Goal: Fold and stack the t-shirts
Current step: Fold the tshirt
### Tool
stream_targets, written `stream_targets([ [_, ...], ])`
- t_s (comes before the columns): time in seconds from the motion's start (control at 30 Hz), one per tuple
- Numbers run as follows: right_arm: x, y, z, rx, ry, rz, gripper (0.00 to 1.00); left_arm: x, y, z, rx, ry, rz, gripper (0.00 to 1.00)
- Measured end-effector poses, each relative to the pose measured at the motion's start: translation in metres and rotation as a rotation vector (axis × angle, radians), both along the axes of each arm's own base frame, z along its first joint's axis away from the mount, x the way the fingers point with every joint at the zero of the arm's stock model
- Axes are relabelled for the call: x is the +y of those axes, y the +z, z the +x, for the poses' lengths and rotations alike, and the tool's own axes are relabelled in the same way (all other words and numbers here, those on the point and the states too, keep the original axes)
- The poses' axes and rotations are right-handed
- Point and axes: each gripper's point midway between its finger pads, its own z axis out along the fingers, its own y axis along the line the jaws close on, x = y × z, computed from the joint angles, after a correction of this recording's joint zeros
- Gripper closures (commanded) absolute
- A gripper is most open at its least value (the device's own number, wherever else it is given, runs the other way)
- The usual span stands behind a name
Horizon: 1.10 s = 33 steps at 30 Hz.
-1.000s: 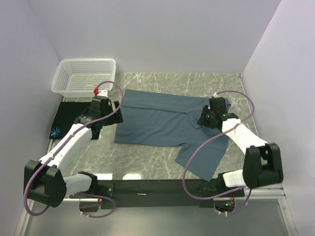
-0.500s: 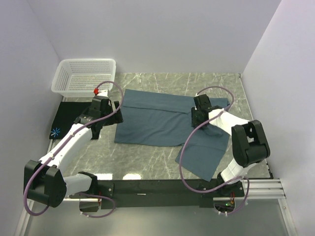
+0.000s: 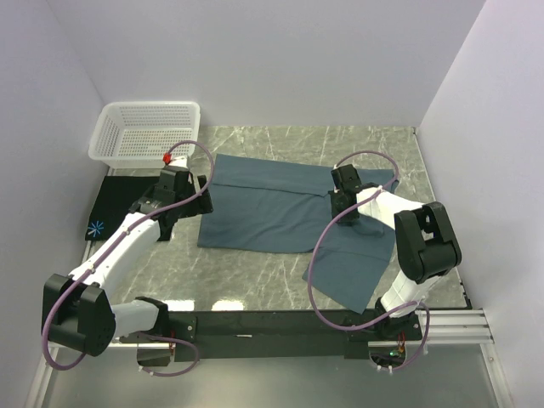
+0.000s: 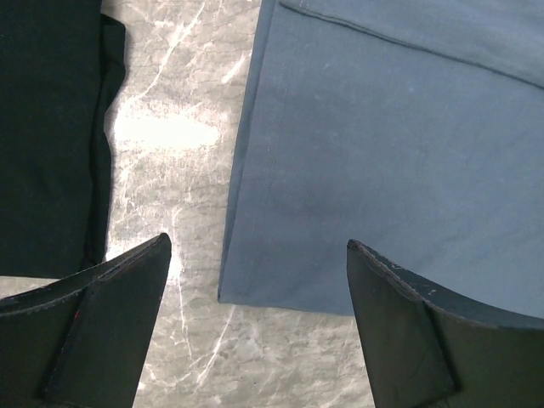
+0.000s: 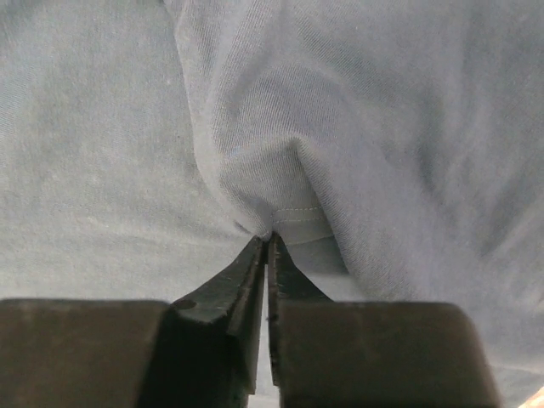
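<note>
My right end effector now has its jaws pinched together on a stitched hem of the slate-blue t-shirt, and a ridge of cloth puckers up just ahead of the tips. A second ago those jaws stood partly apart over the shirt's far right corner; since then the hand has turned and lowered to the shirt and clamped down. I judge this to be the grasp for the next fold, carrying the sleeve side over the body.

My left end effector has not moved. It hangs wide open, holding nothing, over the shirt's left edge, with the black t-shirt just across a strip of bare stone.

The blue shirt lies spread flat mid-desk, its lower right part trailing toward the near edge. The black one lies flat at the left edge, its starburst print on the near side. The desk is glossy with a grey-green marble pattern. A white lattice basket sits in the far left corner, against plain pale walls.
</note>
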Motion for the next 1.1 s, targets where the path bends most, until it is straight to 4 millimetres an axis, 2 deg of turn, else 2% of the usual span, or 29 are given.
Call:
stream_targets([
  [0.13, 0.000, 0.003, -0.001, 0.003, -0.001, -0.002, 0.99, 0.000, 0.000, 0.000, 0.000, 0.000, 0.000, 0.11],
  [0.43, 0.004, 0.018, -0.010, 0.033, -0.024, 0.013, 0.99, 0.000, 0.000, 0.000, 0.001, 0.000, 0.001, 0.11],
  [0.8, 0.013, 0.029, -0.014, 0.073, -0.049, 0.034, 0.88, 0.000, -0.005, -0.001, 0.018, -0.001, 0.006, 0.11],
  [0.93, 0.014, 0.025, -0.010, 0.082, -0.054, 0.028, 0.84, 0.000, -0.006, -0.001, 0.021, -0.002, 0.007, 0.11],
  [1.1, 0.012, 0.016, -0.012, 0.105, -0.065, 0.015, 0.83, 0.000, -0.006, -0.002, 0.022, -0.002, 0.007, 0.11],
])
